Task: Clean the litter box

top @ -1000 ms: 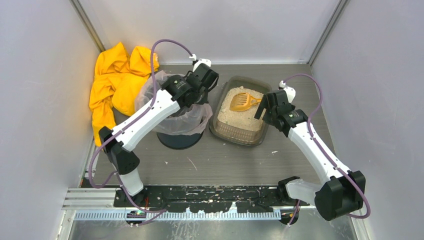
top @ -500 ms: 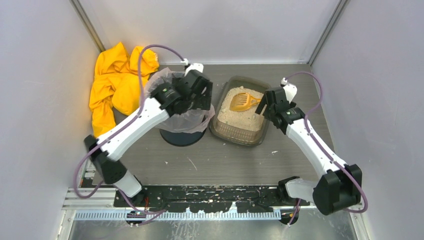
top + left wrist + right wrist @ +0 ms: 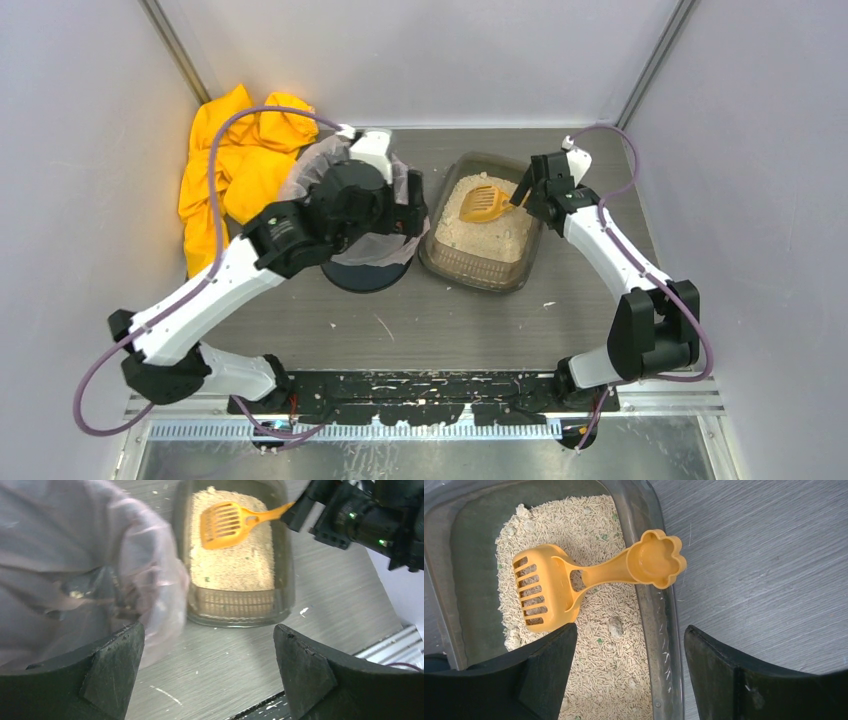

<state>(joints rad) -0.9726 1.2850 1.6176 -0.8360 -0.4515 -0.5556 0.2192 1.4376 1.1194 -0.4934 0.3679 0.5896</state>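
Top external view: over the last second the right arm has stretched toward the far side of the table, carrying the right gripper (image 3: 527,192) up to the handle end of the orange scoop (image 3: 483,203). The left arm has swung its elbow out and back to the left, and the left gripper (image 3: 405,205) now hangs over the right rim of the bin (image 3: 360,275). The scoop itself has not shifted.

Litter box (image 3: 478,278): on the table, right of centre, just beside the bin and between the two grippers. No litter has been lifted.

Right wrist view: jaws wide apart, nothing between them. The paw-shaped handle (image 3: 656,560) rests on the box's right rim (image 3: 659,630), ahead of the fingers and not yet inside their gap. The slotted head lies flat on the litter. A pale lump (image 3: 614,627) sits in the litter near the head.

Left wrist view: jaws also apart and empty, looking down past the bag liner (image 3: 75,555) at the box.

Reading: this is the approach to the scoop pick-up, with the grasp not yet made. The right wrist is pitched steeply down. It likely needs to advance a little farther so the handle sits between the pads before closing. The left arm is still moving, its gripper open and high over the bin.
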